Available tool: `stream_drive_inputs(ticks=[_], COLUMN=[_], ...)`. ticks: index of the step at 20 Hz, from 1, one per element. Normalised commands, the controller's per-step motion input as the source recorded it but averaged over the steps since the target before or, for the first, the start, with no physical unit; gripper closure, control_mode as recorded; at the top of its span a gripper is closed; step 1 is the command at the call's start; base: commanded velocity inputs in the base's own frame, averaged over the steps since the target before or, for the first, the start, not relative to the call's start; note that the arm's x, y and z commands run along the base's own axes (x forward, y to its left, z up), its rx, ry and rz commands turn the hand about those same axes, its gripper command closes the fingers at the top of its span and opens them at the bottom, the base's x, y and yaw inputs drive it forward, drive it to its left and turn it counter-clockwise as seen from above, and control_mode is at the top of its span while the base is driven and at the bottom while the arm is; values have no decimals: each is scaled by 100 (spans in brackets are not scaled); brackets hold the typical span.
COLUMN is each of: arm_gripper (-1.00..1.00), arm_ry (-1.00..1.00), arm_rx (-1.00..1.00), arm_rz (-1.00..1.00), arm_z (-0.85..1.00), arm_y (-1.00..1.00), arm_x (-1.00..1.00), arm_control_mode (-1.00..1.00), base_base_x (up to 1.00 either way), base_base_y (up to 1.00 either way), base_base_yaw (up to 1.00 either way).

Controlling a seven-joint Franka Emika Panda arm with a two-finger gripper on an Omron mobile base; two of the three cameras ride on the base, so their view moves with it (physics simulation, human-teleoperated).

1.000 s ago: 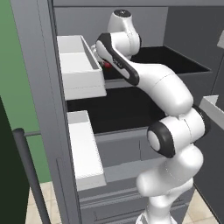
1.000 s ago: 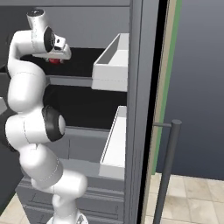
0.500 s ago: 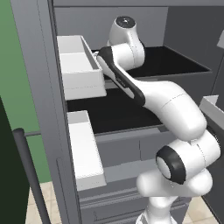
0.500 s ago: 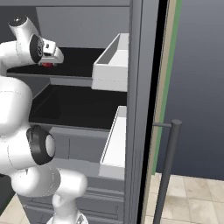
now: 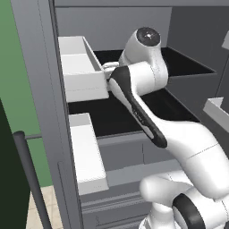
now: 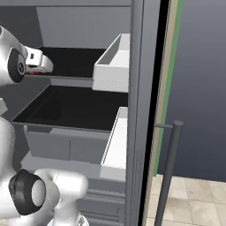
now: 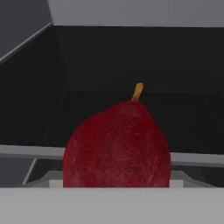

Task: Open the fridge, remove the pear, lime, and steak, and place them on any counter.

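Gripper (image 6: 42,67) had the red pear (image 7: 117,146) pinched inside the fridge (image 6: 137,110); it could've clipped the door bin (image 6: 112,66) backing out.

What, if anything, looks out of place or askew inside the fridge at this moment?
Nothing stands out: the pear sits upright before the hand, stem up, and the fridge shelves and door bins look level and clean.

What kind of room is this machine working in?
Most likely a kitchen, drawn by computer. The arm reaches into an open fridge with dark shelves and white door bins; a dark red pear sits right before its gripper, and pale floor tiles lie beside the fridge.
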Motion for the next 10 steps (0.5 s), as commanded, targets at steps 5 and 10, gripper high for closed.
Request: stream_drive_inputs(ticks=[5, 10], arm_gripper=[100, 100], arm_ry=[-2, 0], arm_rx=[0, 0], arm_rz=[0, 0], arm_z=[49, 53], arm_y=[-31, -40], arm_x=[-100, -100], arm_control_mode=[-100, -100], base_base_x=[0, 0], base_base_y=[0, 0], base_base_yaw=[0, 0])
